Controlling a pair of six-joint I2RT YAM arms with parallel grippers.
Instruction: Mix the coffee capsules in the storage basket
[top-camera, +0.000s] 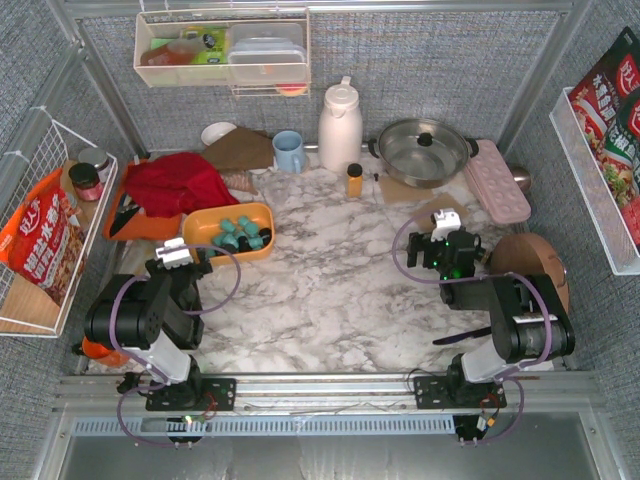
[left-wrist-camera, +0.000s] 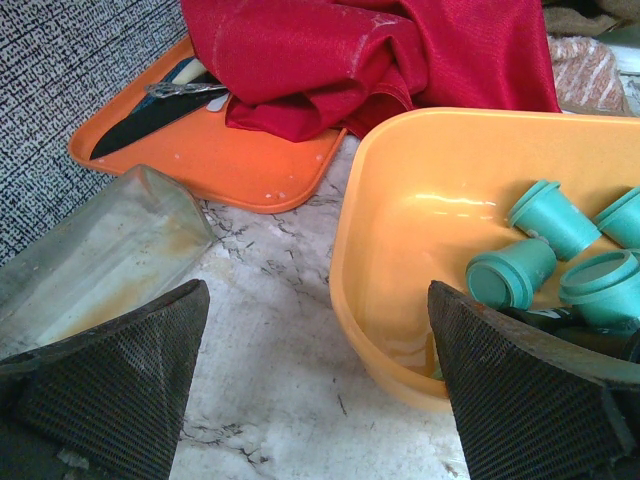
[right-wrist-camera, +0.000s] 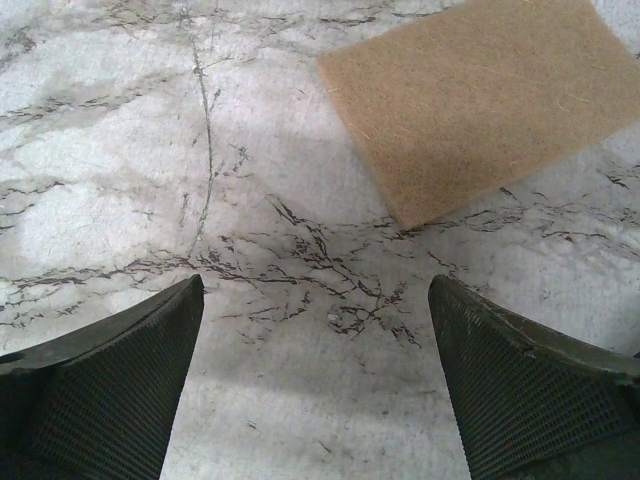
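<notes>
Marble-patterned tabletop (top-camera: 320, 290) carries everything here. At far left lies a flat orange board (top-camera: 135, 225) with a black-bladed knife (left-wrist-camera: 140, 120) on it, and a crumpled red cloth (top-camera: 175, 180) covers the board's right side. Just right of the board sits the storage basket (top-camera: 215, 215), a shallow orange tray. The coffee capsules (top-camera: 240, 235) are bunched toward its right end, leaving the left end bare. The left wrist view shows teal capsules lying tipped on their sides, with something dark partly hidden beneath them. The left claw (top-camera: 185, 245) is at the basket's near left corner, its two fingers wide apart and holding nothing. One finger is over the tabletop and the other is in front of the basket's near rim; whether it touches the rim cannot be told. Well to the right, the right claw (top-camera: 445, 225) is low over bare marble, its fingers also spread apart and empty. A tan fibre mat (right-wrist-camera: 480, 100) lies just beyond it.
</notes>
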